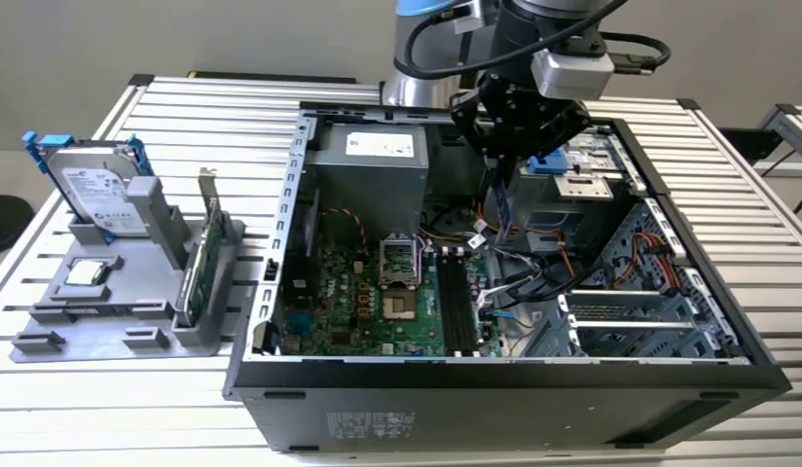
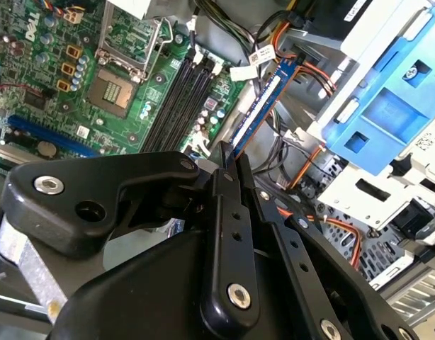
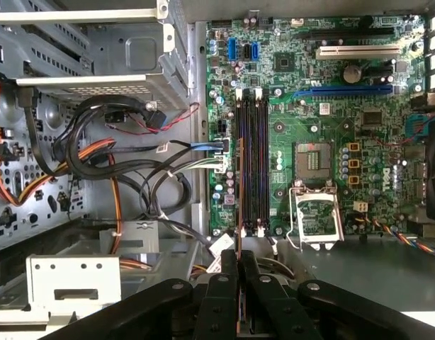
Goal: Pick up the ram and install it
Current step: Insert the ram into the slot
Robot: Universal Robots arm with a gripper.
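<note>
Blue and thin, the ram (image 2: 263, 103) is pinched by the gripper (image 2: 229, 157) and held above the memory slots (image 3: 256, 163) (not touching them). Installation is judged in hand; exact alignment with a slot is called for.

Bright, even light; computer case (image 1: 505, 404) interior dimmer
</note>
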